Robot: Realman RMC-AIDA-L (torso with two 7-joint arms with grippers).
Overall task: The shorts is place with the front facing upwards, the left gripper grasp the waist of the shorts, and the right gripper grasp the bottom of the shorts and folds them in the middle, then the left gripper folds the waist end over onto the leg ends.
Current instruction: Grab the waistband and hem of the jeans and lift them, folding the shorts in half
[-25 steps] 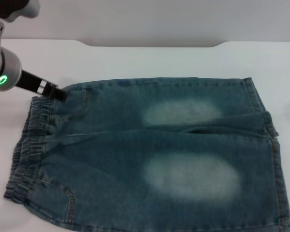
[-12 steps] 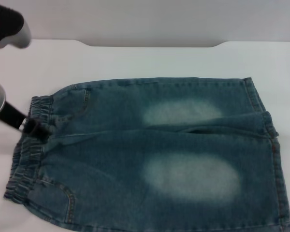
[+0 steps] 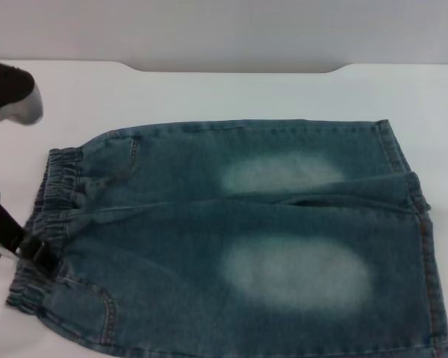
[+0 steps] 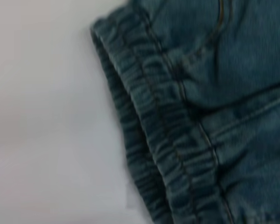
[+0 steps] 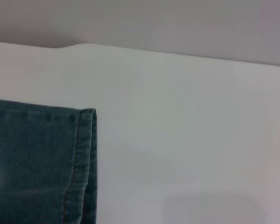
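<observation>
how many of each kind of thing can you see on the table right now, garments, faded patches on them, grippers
shorts: 1
pale faded patches: 2
left gripper: 1, at the waist
table: 1
total: 5

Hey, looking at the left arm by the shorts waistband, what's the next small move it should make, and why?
Probably lower the left claw a touch and close it on the waist. It sits at the near part of the gathered band of the shorts, which lie flat and unfolded on the table, so nothing looks grasped yet. The right claw is out of view.
</observation>
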